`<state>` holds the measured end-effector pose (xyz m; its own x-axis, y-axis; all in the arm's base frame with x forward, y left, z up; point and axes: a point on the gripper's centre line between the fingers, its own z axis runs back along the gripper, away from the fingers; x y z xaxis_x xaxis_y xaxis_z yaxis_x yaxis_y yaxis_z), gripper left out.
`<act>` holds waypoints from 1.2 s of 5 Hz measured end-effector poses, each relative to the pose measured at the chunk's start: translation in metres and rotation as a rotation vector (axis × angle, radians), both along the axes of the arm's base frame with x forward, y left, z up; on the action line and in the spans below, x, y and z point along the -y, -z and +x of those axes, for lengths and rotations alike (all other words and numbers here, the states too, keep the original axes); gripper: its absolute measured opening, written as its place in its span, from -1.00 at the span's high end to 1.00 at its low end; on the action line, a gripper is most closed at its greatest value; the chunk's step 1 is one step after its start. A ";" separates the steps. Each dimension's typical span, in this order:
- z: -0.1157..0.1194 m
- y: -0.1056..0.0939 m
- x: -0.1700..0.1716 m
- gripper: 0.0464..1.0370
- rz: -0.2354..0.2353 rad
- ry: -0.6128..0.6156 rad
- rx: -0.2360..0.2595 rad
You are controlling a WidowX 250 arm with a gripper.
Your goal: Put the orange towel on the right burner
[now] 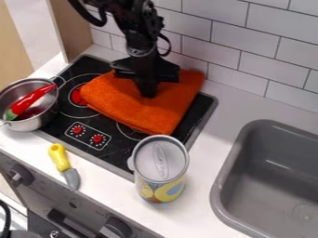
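Bright, soft light across the white counter point(233, 107) right now, and there's a pale sheen on the can's lid point(149, 158)! Faint glare inside the grey sink point(248, 153), too.

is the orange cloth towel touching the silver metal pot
Apart. The camera view shows black stovetop between the pot and the towel on its right.

Open passage: strip of worktop point(233, 109) between stovetop point(118, 152) and sink point(218, 186); also low gap between knife point(60, 160), lying flat, and can point(160, 162). Obstacles: upright can at stovetop's near right corner; pot point(28, 123), left side; tiled wall point(251, 53), behind.
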<state>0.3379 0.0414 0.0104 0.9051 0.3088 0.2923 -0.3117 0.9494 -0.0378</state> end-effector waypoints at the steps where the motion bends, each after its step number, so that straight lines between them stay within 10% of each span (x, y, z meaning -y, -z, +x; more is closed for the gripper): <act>1: 0.002 0.000 0.020 0.99 -0.013 0.014 0.011; 6: 0.006 0.000 0.089 0.97 -0.045 0.027 0.014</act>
